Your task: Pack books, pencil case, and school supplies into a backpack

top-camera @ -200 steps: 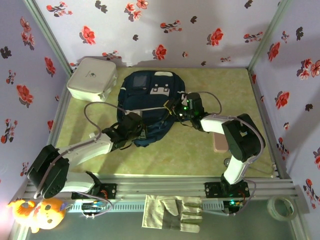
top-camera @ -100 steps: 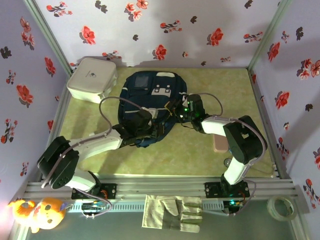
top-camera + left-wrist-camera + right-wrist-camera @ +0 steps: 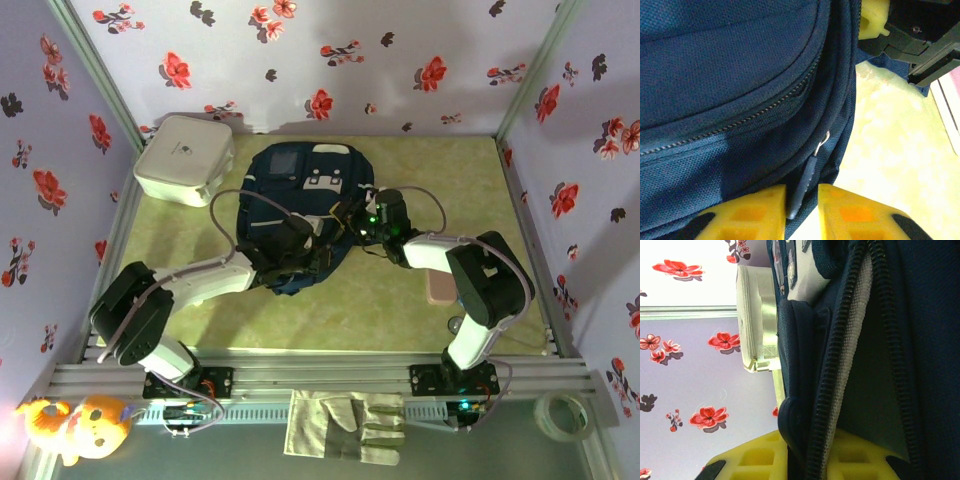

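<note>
Grips the open zipper edge of the backpack [image 3: 920,315] in the closed right pincer [image 3: 807,440], probably to keep the cloth stretched. Brackets the zipper pull [image 3: 807,172] with the left pincer [image 3: 801,189]; cannot tell if already pinched. Finds the backpack lying flat mid-bench [image 3: 380,310], just beside a white box [image 3: 183,158]. Leaves the pink pencil case [image 3: 437,288] out, under the right arm. Reads no writing anywhere; box logo too small.
</note>
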